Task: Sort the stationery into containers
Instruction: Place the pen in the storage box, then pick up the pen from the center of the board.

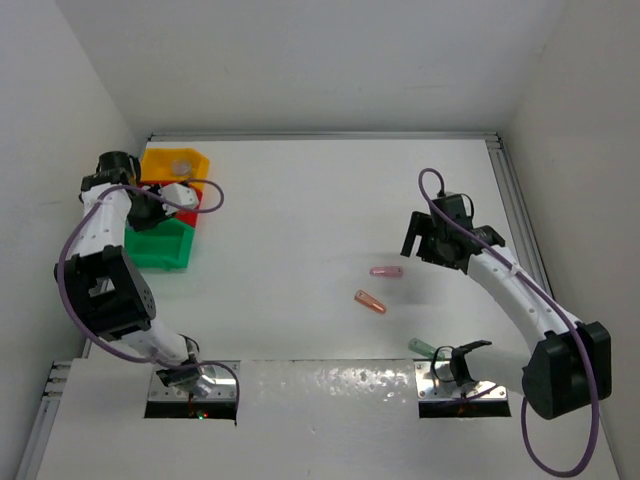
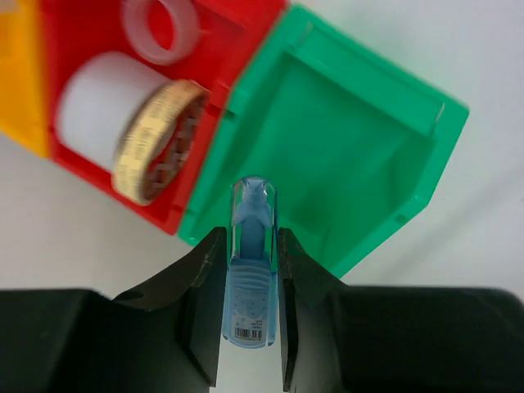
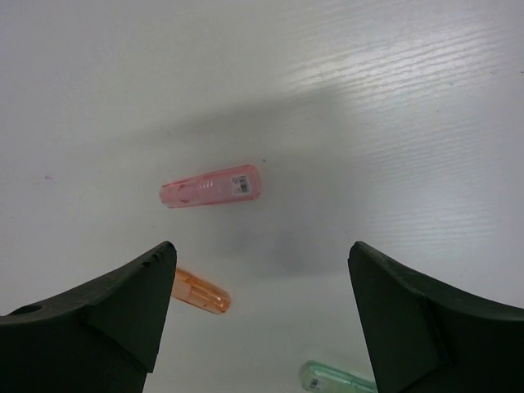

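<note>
**Operator:** What is your left end effector (image 2: 250, 242) doing?

**Arm:** It is clenched on a blue capsule piece (image 2: 250, 286). My two black fingers (image 2: 201, 299) press on its long sides. Its labelled end points back toward my wrist. The clear front end shows against the near wall of the green bin (image 2: 352, 155), just beside the corner where that bin joins the red bin (image 2: 57, 49). I cannot tell whether the piece touches the wall.

**Operator:** And the other containers?

**Arm:** In the red bin a white tape ring (image 2: 94, 106) lies on its side, with a beige tape ring (image 2: 155, 143) tilted against its end. A clear tape ring (image 2: 161, 29) sits behind them. The yellow-orange bin (image 2: 16, 74) is at the far end of the row. In the top view a tiny clear round pot (image 1: 182, 165) sits inside it.

**Operator:** Your right side?

**Arm:** My right end effector (image 3: 262, 250) is released. Its jaws are spread wide and it hovers over the white surface (image 3: 393, 98), grasping nothing. A pink capsule piece (image 3: 211, 187) lies flat below it, in the gap between my fingers. An orange capsule piece (image 3: 201, 292) lies near the pink one, partly hidden behind one finger. A green capsule piece (image 3: 336, 378) shows at the bottom edge of my wrist view.

**Operator:** How do those three lie in the top view?

**Arm:** They lie apart from one another and well apart from the bins. The green one is nearest my right base.
</note>
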Robot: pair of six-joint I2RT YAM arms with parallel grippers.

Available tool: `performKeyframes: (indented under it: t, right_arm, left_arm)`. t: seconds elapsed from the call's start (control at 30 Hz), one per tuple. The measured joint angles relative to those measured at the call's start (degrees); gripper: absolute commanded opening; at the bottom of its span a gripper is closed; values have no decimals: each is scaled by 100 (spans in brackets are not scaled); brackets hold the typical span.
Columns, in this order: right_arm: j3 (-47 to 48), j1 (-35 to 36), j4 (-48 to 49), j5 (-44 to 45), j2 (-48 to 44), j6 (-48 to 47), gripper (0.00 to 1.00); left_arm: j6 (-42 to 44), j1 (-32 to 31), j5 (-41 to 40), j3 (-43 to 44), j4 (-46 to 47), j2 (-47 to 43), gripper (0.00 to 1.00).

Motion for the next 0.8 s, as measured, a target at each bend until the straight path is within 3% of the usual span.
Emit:
performKeyframes:
  t: [0.23,0.33,0.37,0.5,0.57,0.7,0.8]
  right_arm:
    - [13,109,33,-9,98,20,84]
    - [13,111,31,31,98,22,84]
    - [13,111,28,39,98,22,84]
    - [13,111,28,42,98,22,85]
    - [31,114,0,42,101,22,85]
    - [61,111,-9,42,101,22,85]
    - [63,111,-9,37,101,24,85]
  left_arm:
    - [1353,656,186,-529,109,348,0]
    - [1690,713,245,-610,378,511,22]
    - [1777,730,262,-706,498,531,35]
    - [1950,756,372,-1137,896,533,59]
    - [1926,721,459,-1204,1027,533,65]
    - [1550,654,817,-1121,1287,455,67]
    - [686,535,1381,-706,1366,341,60]
